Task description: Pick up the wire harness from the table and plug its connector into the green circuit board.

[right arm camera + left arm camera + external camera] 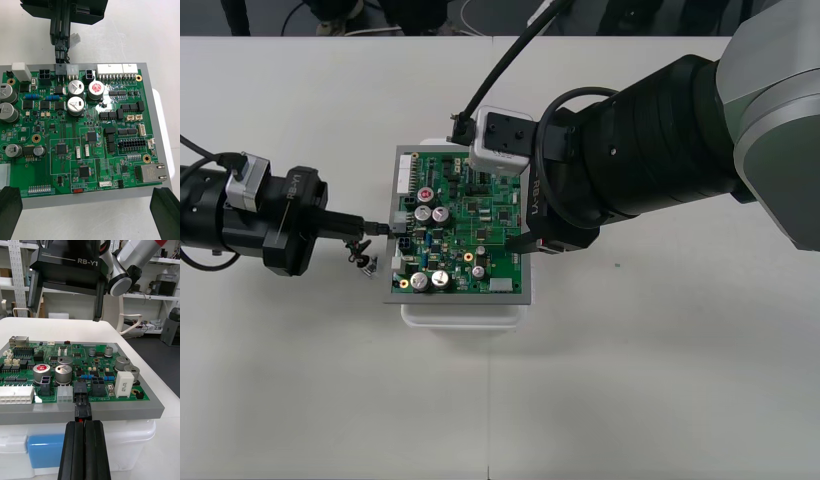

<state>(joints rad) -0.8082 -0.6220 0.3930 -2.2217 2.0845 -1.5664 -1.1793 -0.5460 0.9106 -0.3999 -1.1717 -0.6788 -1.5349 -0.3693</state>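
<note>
Wire harness [363, 252] is gripped by its black plug [83, 411] in the closed left gripper [83, 424], pressed to a header [80, 389] at the edge of the green circuit board [67, 131] for insertion; seating cannot be confirmed. The right gripper [87, 191] is held open above the board, probably for steadying.

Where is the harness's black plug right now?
In the left wrist view the plug is clamped at the left pincer's tip, at the green board's near edge beside a white connector.
</note>
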